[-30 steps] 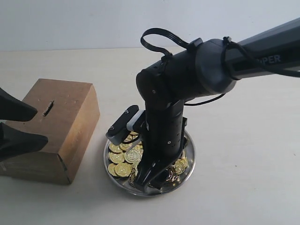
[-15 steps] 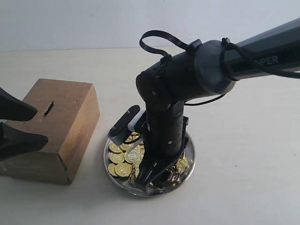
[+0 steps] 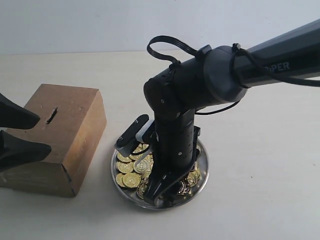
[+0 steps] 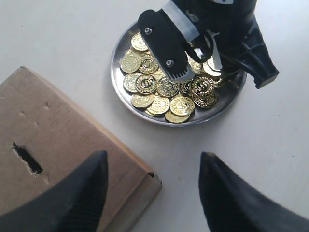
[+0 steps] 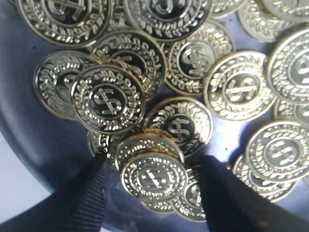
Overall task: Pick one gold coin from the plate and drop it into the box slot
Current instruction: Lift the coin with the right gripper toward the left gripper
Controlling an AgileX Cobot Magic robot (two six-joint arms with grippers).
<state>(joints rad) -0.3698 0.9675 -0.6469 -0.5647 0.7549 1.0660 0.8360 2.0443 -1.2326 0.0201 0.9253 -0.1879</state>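
The shiny silver plate (image 3: 114,170) holds several gold coins (image 3: 131,172) beside the brown cardboard box (image 3: 70,135), whose dark slot (image 3: 51,115) is cut in its top. My right gripper (image 3: 161,192) points down into the plate, open. In the right wrist view its fingertips (image 5: 153,164) stand on either side of one gold coin (image 5: 153,177) lying on the pile, with a small gap on each side. My left gripper (image 4: 152,157) hovers open over the box's near corner, holding nothing. The left wrist view also shows the slot (image 4: 27,158) and the plate (image 4: 116,72).
The box (image 4: 63,140) stands close to the left of the plate on a pale tabletop (image 3: 260,190). The right arm's black wrist (image 3: 190,95) covers much of the plate in the exterior view.
The right wrist has settled a little lower over the coins. The left gripper has not moved.
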